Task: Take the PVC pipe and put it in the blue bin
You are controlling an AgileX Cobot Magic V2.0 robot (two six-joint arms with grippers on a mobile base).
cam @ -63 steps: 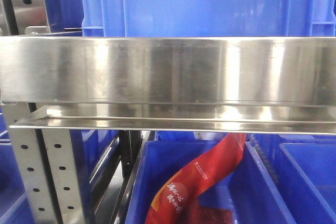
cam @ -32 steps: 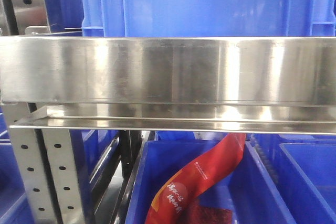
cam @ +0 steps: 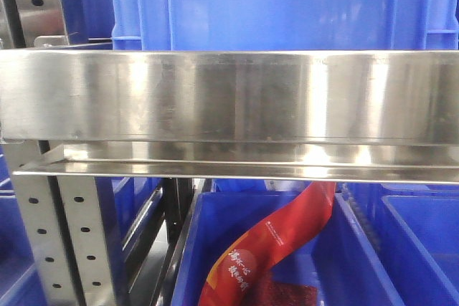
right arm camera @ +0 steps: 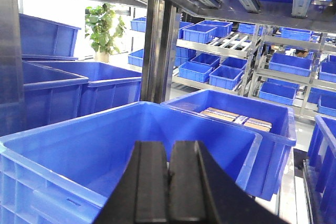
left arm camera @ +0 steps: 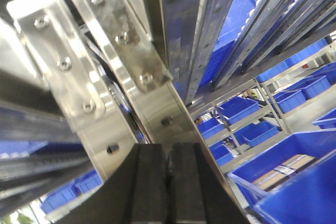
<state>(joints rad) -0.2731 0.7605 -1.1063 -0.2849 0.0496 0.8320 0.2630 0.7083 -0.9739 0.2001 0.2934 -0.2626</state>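
**Operator:** Where was the pipe, and which arm was nearer to it?

**Spotter:** You had no PVC pipe in any of the three views, so I could not tell you which way it lay from either gripper, how its long axis ran, or which arm was closer. In the front view a steel shelf rail filled the middle of the frame from left to right. A blue crate sat above it. A lower bin at the bottom centre held a red packet and a darker red-brown item.

**Operator:** And the grippers?

**Spotter:** Your left gripper sat at the bottom centre of its wrist view with the two black fingers pressed together and nothing between them. It pointed up at the rack brackets in the upper left of that frame and touched none of them. Your right gripper was also closed on nothing, fingers together, at the bottom centre of its view. It hung above an open blue bin that spread across the lower left and looked bare inside. To the right, a neighbouring bin held flat cartons, not pipe.

**Operator:** So what did the next move call for?

**Spotter:** In my judgement you needed to find the pipe first. Then you had to part the fingers before any grasp. The right arm was already over a blue bin for the drop.
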